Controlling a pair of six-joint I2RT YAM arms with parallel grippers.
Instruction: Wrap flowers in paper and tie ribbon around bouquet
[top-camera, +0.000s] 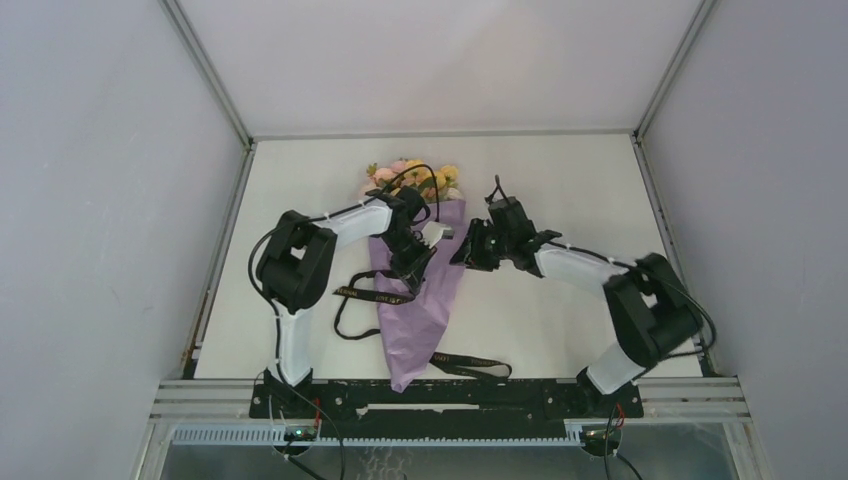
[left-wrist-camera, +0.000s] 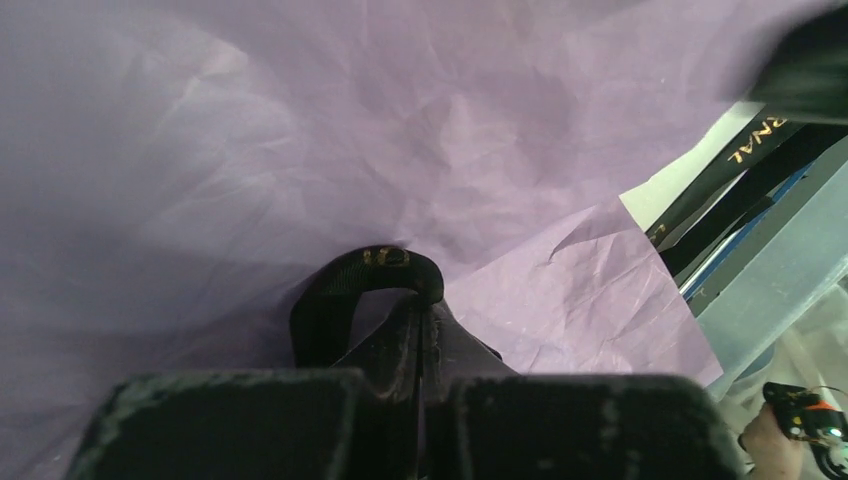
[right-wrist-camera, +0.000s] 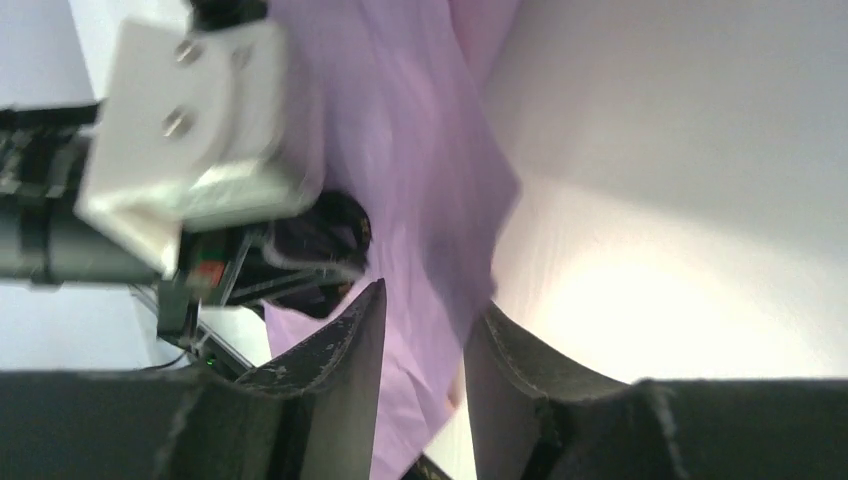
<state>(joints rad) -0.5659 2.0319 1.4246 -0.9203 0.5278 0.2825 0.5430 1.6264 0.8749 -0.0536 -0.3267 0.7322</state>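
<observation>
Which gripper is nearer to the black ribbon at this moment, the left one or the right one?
Left. The left gripper is shut on a loop of the ribbon over the paper. The right gripper is open at the paper's right edge, apart from the ribbon.

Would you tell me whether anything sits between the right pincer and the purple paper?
Nothing visible does: the open right pincer directly faces the right edge of the paper, with no object in the gap.

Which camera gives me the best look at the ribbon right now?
Top external: the ribbon trails out on both sides of the paper. Left wrist shows a pinched loop and part of the ribbon beyond the paper; right wrist shows none clearly.
</observation>
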